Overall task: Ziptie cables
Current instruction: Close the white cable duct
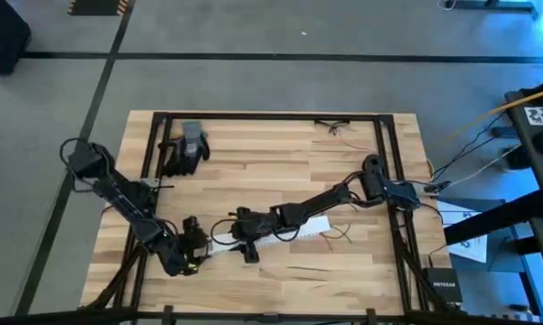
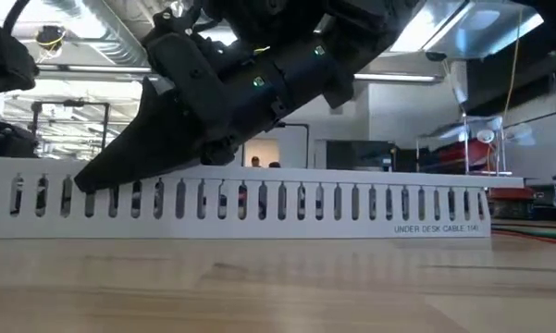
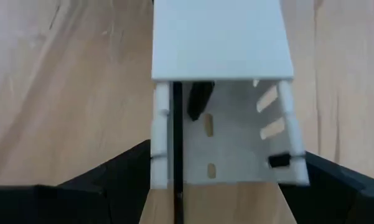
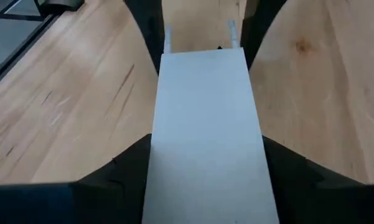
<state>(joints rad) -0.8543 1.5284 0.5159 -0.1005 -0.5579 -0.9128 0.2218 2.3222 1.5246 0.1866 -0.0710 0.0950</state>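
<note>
From the high view I've got both arms meeting at the near-middle of the wooden table [image 1: 280, 271], left gripper [image 1: 194, 246] at one end of the white slotted cable duct [image 1: 294, 228] and right gripper [image 1: 247, 246] partway along it. That view tells me almost nothing about the fingers though, the duct is partly hidden under the right arm.

Left wrist view is where it gets useful: the duct's open end [image 3: 224, 134] sits between that gripper's 2 fingers [image 3: 121, 168], each side pressed by a finger, so it's clamped on the duct. A thin straight black strip, the ziptie [image 3: 176, 134], runs along 1 inner wall of the channel. No other camera shows that.

Right wrist view looks down the duct's lid [image 4: 205, 137] with its 2 fingers [image 4: 121, 171] straddling it, both hugging the sides. Looks closed on it too.

Low view just gives me the slotted side wall [image 2: 259, 208], printed "UNDER DESK CABLE", lying flat on the table with a dark gripper above it.

The cables [image 1: 339, 128] are a small loose tangle at the far edge, well apart from both grippers, only visible from above. There's also a grey and black glove [image 1: 188, 149] at far left.
</note>
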